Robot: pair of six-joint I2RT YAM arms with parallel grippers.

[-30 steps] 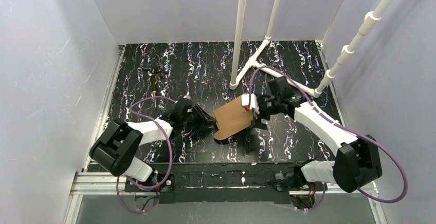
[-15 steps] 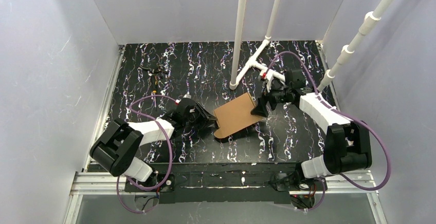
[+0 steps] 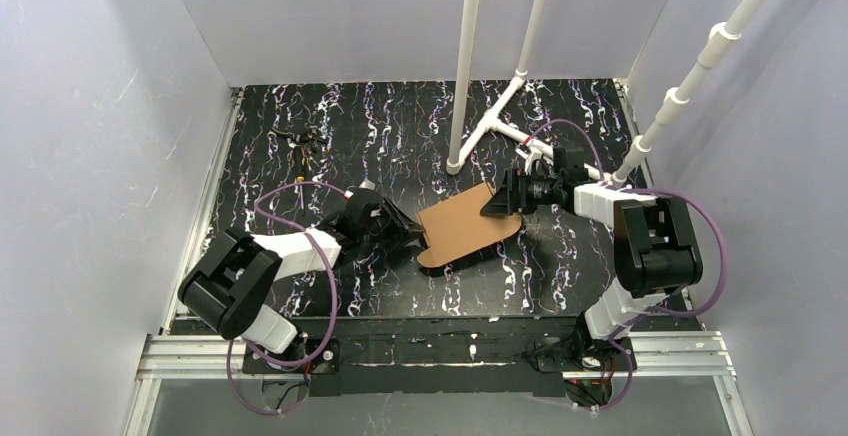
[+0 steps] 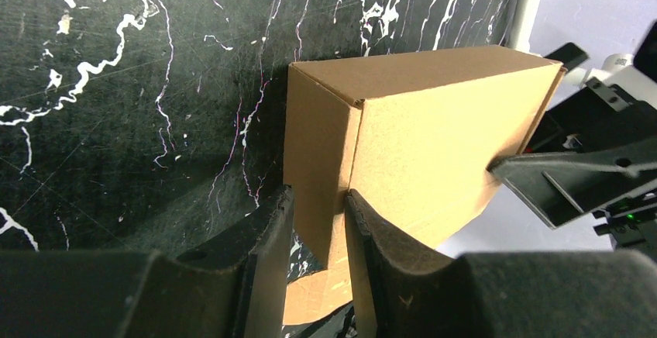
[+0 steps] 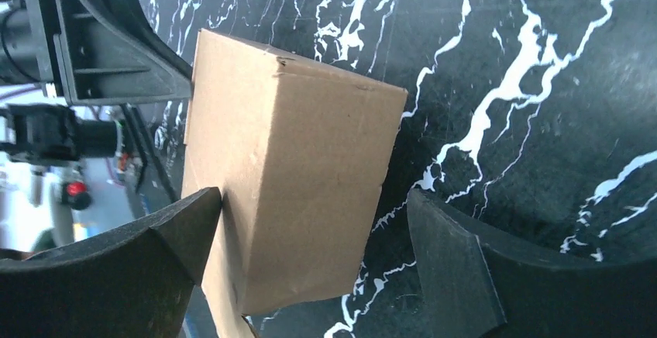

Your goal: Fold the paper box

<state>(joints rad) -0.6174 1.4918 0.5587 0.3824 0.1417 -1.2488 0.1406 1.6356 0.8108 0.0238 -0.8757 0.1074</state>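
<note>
Brown cardboard, the paper box [image 4: 434, 144] stands partly folded on the black marbled table [image 3: 330, 136]. Its near lower edge is pinched between the narrowed fingers of the left gripper [image 4: 318, 198]. At the opposite end the right gripper [image 5: 314, 198] is spread wide, straddling the box. One finger touches the cardboard and the other stands apart.

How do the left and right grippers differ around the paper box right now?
The left gripper is closed, pinching a panel of the paper box; the right gripper stands wide open, gripping nothing. Both left fingers press cardboard; one right finger sits beside the box, the other clear of it. Both point at the box from opposite ends.
</note>
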